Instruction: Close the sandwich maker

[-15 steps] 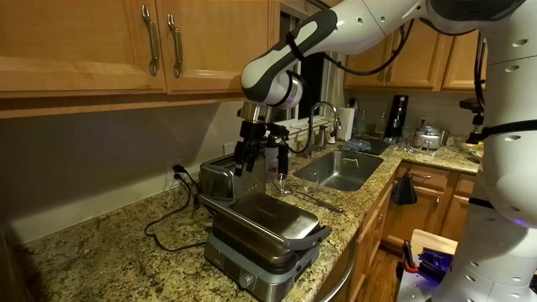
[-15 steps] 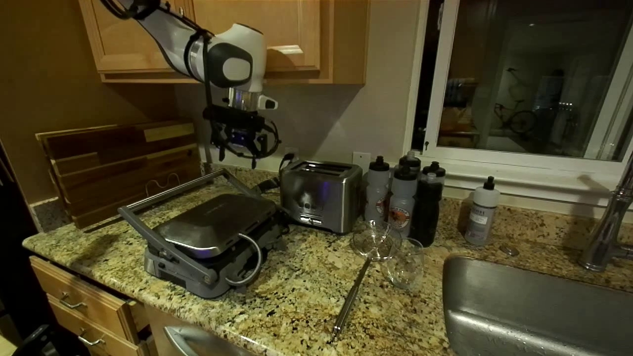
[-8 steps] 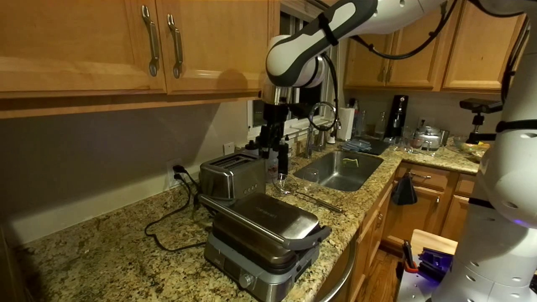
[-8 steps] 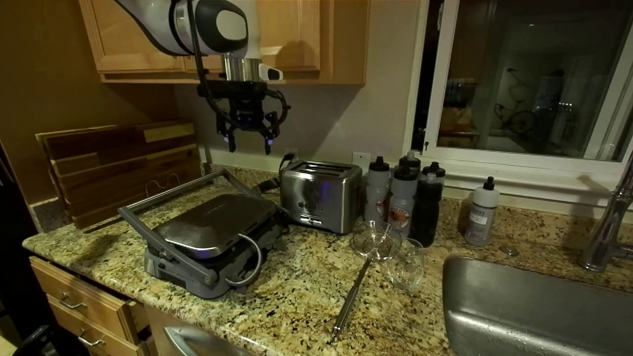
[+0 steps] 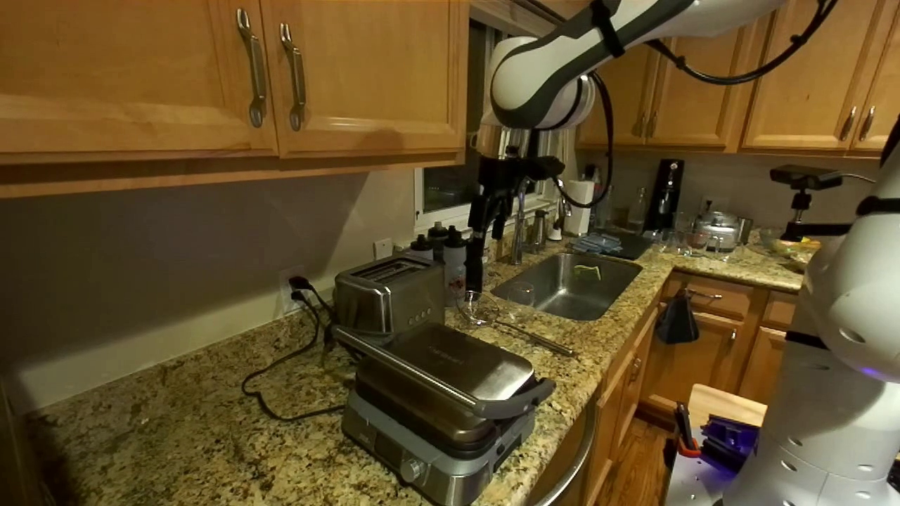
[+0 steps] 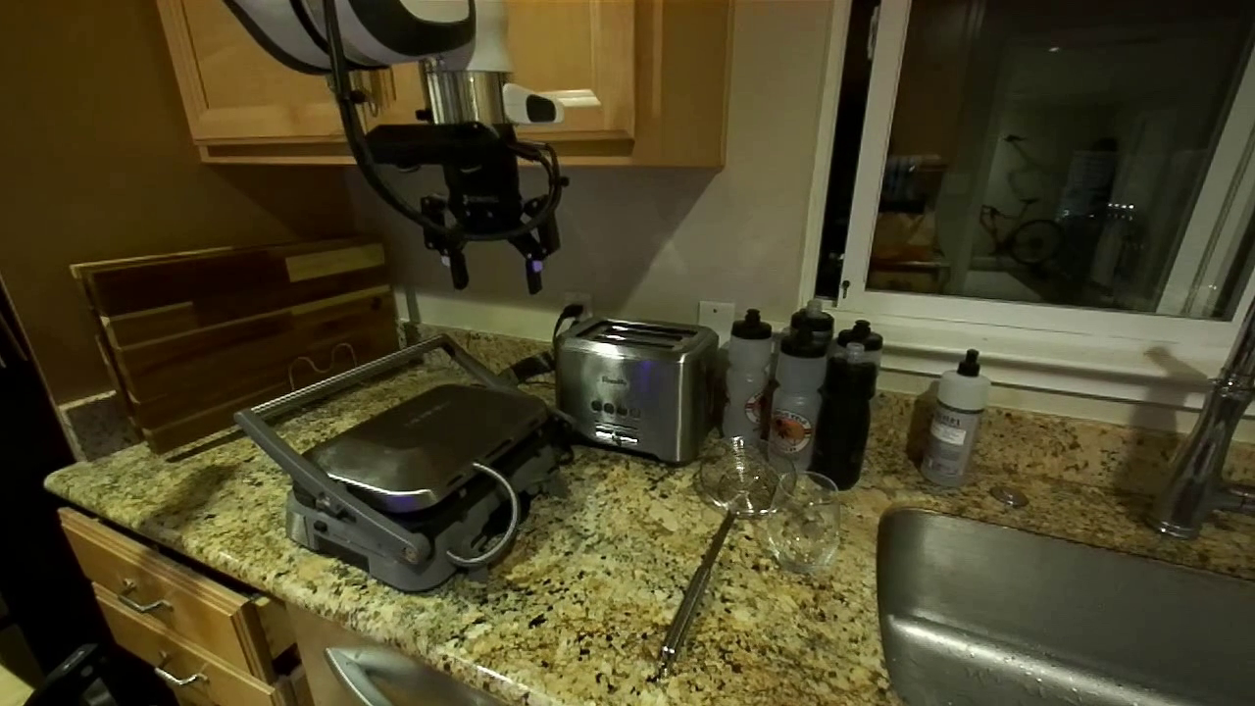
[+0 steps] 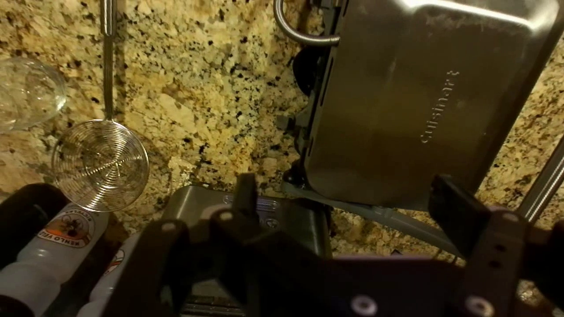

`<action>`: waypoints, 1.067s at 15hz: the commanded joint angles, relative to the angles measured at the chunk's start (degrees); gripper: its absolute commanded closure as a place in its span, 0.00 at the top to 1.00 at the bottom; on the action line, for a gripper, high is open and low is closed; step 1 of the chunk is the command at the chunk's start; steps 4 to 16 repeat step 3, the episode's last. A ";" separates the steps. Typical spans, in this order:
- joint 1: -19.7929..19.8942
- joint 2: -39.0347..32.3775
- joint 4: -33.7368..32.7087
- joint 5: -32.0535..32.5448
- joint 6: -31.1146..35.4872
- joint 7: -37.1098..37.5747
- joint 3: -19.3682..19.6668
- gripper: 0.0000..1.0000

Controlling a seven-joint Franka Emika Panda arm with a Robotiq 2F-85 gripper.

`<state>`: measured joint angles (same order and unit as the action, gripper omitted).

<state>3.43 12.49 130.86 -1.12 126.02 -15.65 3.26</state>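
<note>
The sandwich maker has a brushed-silver lid and a grey base. It stands on the counter with its lid down over the base, in both exterior views [image 5: 460, 362] [image 6: 431, 441] and the wrist view [image 7: 410, 101]. Its cooking plates are hidden. Its front handle bar [image 6: 338, 384] sticks out past the lid, tilted upward. My gripper [image 6: 497, 282] is open and empty, in the air well above the counter and apart from the sandwich maker. It also shows in an exterior view [image 5: 489, 228] and at the bottom of the wrist view [image 7: 343, 182], its fingers wide apart.
A silver toaster [image 6: 632, 392] stands beside the sandwich maker. Several bottles [image 6: 799, 402], a wire skimmer [image 6: 698, 588] and a glass [image 6: 804, 525] stand or lie near the sink [image 6: 1059, 598]. Upper cabinets [image 5: 365, 77] hang overhead. A cutting board [image 6: 235, 333] leans at the back.
The arm has moved up and away from the sandwich maker, to the right in an exterior view. The gripper has turned, so both fingers now show apart. The sandwich maker has not moved.
</note>
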 commanded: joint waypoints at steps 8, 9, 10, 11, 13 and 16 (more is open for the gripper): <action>-0.81 -0.64 -0.48 0.14 -0.13 0.13 0.51 1.00; -0.81 -0.64 -0.48 0.14 -0.13 0.13 0.51 1.00; -0.81 -0.64 -0.48 0.14 -0.13 0.13 0.51 1.00; -0.81 -0.64 -0.48 0.14 -0.13 0.13 0.51 1.00; -0.81 -0.64 -0.48 0.14 -0.13 0.13 0.51 1.00; -0.81 -0.64 -0.48 0.14 -0.13 0.13 0.51 1.00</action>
